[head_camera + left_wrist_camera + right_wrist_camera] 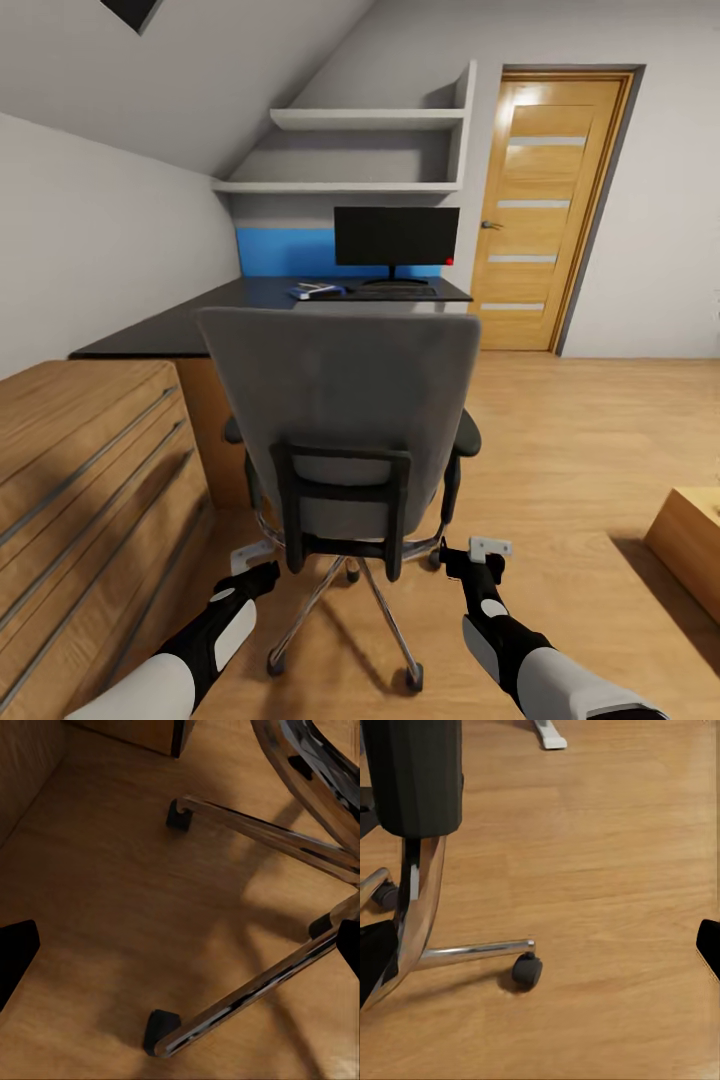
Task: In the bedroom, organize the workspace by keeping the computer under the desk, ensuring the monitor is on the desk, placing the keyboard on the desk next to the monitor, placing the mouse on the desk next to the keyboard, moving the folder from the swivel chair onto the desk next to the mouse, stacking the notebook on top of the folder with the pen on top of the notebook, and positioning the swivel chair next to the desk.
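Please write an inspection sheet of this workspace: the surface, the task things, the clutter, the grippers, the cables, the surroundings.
Surface: desk, glossy black, left part bare.
Job's things: monitor upright on desk; keyboard before it; folder beside the keyboard, small items on it unclear; swivel chair faces the desk.
Clutter: nothing seen.
Grippers: left gripper and right gripper low behind the chair, jaws open, empty.
Cables: nothing seen.
Surroundings: wooden drawers, door, shelves.

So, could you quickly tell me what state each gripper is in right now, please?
Left gripper: open, holding nothing, low beside the chair.
Right gripper: open, holding nothing, beside the chair's other side.
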You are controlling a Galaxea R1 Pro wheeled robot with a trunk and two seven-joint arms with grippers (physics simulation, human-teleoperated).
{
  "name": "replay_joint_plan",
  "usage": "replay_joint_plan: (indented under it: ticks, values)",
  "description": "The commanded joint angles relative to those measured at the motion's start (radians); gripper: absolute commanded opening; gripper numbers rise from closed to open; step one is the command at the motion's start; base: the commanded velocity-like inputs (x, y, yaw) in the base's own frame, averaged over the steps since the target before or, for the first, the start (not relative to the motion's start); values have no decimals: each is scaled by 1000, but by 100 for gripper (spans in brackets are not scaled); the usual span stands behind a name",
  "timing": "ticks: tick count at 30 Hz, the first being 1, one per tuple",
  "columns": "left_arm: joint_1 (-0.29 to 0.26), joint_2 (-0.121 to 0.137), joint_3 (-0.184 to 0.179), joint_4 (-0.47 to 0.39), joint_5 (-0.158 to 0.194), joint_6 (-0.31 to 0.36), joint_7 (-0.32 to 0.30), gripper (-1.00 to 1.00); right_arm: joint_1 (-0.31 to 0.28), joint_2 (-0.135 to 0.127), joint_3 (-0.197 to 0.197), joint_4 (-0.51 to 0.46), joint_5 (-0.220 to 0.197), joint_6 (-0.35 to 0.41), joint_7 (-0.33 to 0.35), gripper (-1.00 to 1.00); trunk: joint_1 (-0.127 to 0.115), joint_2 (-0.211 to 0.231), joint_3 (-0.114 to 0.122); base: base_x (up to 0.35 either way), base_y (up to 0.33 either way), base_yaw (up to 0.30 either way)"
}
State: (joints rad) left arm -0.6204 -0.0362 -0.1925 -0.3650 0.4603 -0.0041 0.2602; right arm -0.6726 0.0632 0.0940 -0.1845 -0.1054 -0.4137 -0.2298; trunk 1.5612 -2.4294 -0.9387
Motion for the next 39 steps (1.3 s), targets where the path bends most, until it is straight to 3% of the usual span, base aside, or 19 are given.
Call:
replay_joint_plan:
  ticks: [1,39]
  values:
    - [-1,1,-10,-3,6,0,5,100,-1,0,9,1,-10,-4,-3,100,0,0,0,321,-118,-76]
    - [-1,-1,-23,-3,5,0,5,100,1,1,9,0,-11,-5,-6,100,0,0,6,319,-146,-14]
